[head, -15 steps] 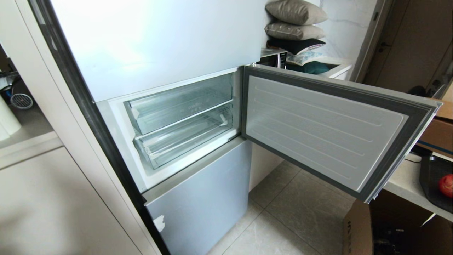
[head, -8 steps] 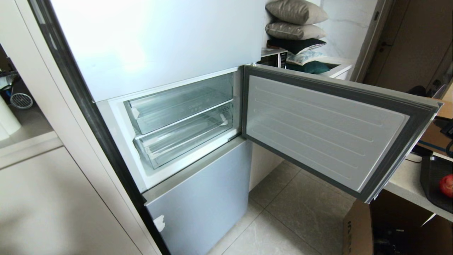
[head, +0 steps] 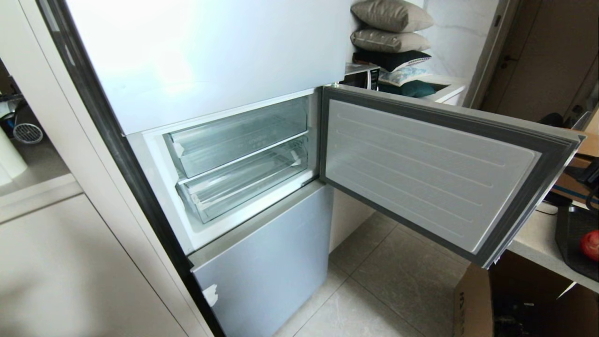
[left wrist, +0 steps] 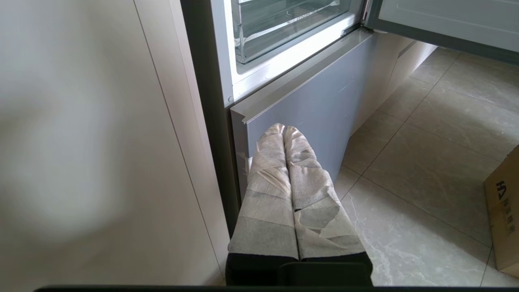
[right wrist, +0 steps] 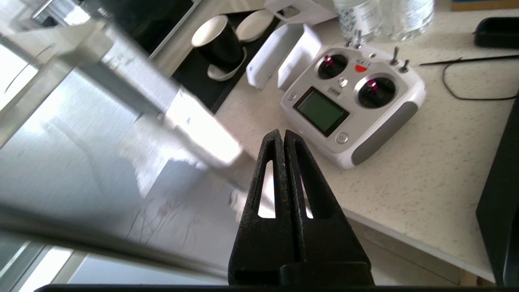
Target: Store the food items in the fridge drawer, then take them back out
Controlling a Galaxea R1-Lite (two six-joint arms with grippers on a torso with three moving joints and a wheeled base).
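Right gripper (right wrist: 284, 136) was clenched tight, its 2 black fingers pressed together with nothing between them, hanging over the pale speckled counter (right wrist: 425, 174). Off its one side loomed the biggest thing around, the open fridge door (head: 430, 173), its outer face and edge filling that half of the right wrist view. Just beyond the fingertips sat a white remote controller (right wrist: 352, 101) with 2 sticks and a small screen, flat on the counter. Farther out past the tips, a black cup (right wrist: 219, 44) stood on a dark tray.

Left gripper (left wrist: 284, 132) was shut too, its 2 tape-wrapped fingers touching, empty, pointing at the grey lower fridge panel (left wrist: 316, 105) with tiled floor (left wrist: 425, 170) under it. Up beyond its tips, inside the open compartment, sat the 2 clear fridge drawers (head: 243, 175), 1 above the other, both pushed in.

And the apple (head: 590, 245)? Red and round, lying in a black tray (head: 568, 234) on the counter at the far right of the head view, well apart from the drawers, no gripper touching it.
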